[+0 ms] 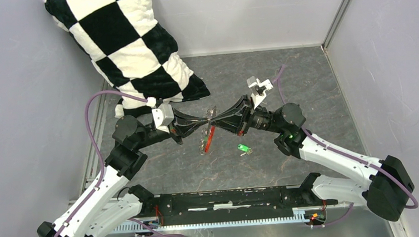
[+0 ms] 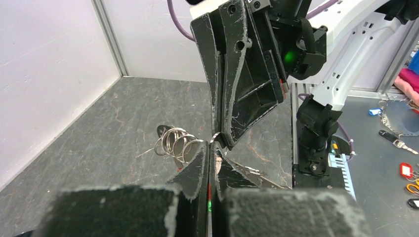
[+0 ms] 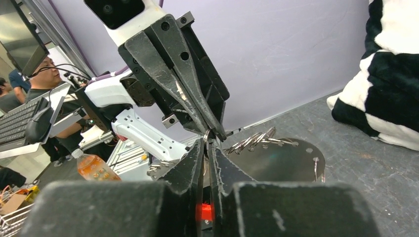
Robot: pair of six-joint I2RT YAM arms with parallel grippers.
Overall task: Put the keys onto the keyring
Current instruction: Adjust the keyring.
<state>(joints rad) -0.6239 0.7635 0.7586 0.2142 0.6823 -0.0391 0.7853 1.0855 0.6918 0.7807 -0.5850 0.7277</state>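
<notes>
Above the counter [image 1: 316,77], pincers meet tip to tip.
Left pincer [image 1: 204,120] and right pincer [image 1: 218,119] both pinch the keyring [image 1: 211,136], red tag hanging; green key [image 1: 244,148] lies near on bare surface, well apart from walls [image 1: 398,55].

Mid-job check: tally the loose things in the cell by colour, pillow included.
Green: 1, the key on the table.
Red: 1, the keyring with its tag.
Silvery: 0 apart from the keyring's own rings, loops overlapping.
Black-and-white: 1, the pillow.
Total: 3.
</notes>
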